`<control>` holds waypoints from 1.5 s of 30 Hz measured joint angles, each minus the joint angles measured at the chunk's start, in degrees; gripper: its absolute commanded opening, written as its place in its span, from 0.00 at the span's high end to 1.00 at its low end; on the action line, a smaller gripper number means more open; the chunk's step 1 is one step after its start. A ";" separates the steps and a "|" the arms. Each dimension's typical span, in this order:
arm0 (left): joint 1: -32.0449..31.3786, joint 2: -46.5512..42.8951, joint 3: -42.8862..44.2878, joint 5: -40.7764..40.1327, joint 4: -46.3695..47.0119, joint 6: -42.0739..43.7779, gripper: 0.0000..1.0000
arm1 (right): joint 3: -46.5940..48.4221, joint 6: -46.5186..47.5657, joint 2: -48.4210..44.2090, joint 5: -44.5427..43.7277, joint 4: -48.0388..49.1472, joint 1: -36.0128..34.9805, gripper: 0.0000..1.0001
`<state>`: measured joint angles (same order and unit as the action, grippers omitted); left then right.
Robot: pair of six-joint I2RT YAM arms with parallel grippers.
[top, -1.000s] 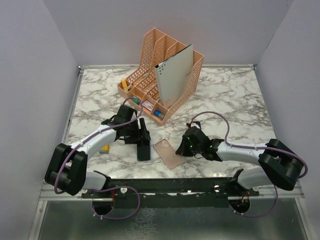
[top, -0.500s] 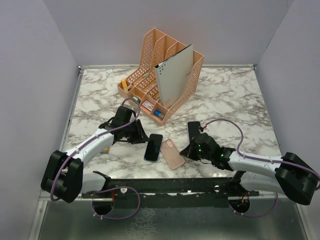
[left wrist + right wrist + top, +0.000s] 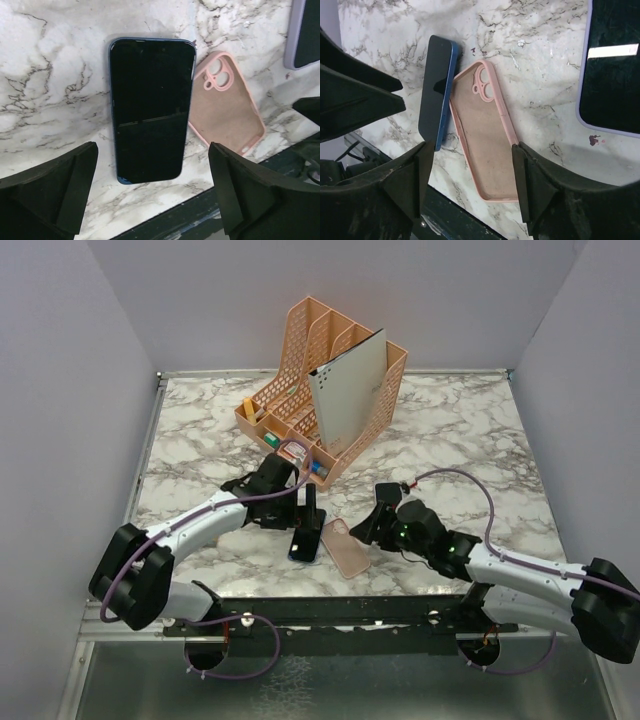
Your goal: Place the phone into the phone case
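Phone (image 3: 150, 110) lies flat with its dark screen up, close to the near edge of the desk (image 3: 470, 440), and it is not yet in the case.

On the left, the left claw (image 3: 152, 146) hangs directly above it with its fingers spread wide and nothing between them. A second ago this claw was at the phone, which lay flat further to the left. Since then the phone has moved to the right.

Just to the right is the pink case (image 3: 487, 135), with its hollow side up and the camera opening at the far end. The right edge of the phone touches the left rim of the case and seems to lean on it a little. Whether it rests on top cannot be told for sure.

Above the case, the right claw (image 3: 472, 147) is also open and holds nothing. A second ago it was closed low beside the case. So both pieces are now free and side by side, probably for a new grip. The pressing in is the step left.

Further right lies a second phone (image 3: 612, 65) in a lilac cover, apart from the case.

The desk is white marble with grey veins. At its back stands an orange organiser (image 3: 300, 330) with a grey folder (image 3: 350, 390). Plain pale walls (image 3: 80, 390) close the place on three sides
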<state>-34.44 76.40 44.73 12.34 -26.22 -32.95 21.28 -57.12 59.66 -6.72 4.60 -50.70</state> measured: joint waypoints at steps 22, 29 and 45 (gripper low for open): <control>-3.89 11.56 4.57 -3.30 -0.46 6.49 0.02 | -1.68 7.28 -3.72 0.11 -1.27 -0.04 0.37; -5.75 13.05 5.90 -2.71 -0.09 6.47 0.05 | -2.40 7.26 -3.82 0.11 -1.14 -0.04 0.36; -7.58 14.05 6.67 -5.49 -0.61 6.21 0.04 | -2.64 7.26 -3.89 0.11 -1.01 -0.04 0.36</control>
<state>-42.02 90.45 51.40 6.85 -26.83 -26.74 18.63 -49.87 55.77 -6.61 3.60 -50.74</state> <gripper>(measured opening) 0.957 0.642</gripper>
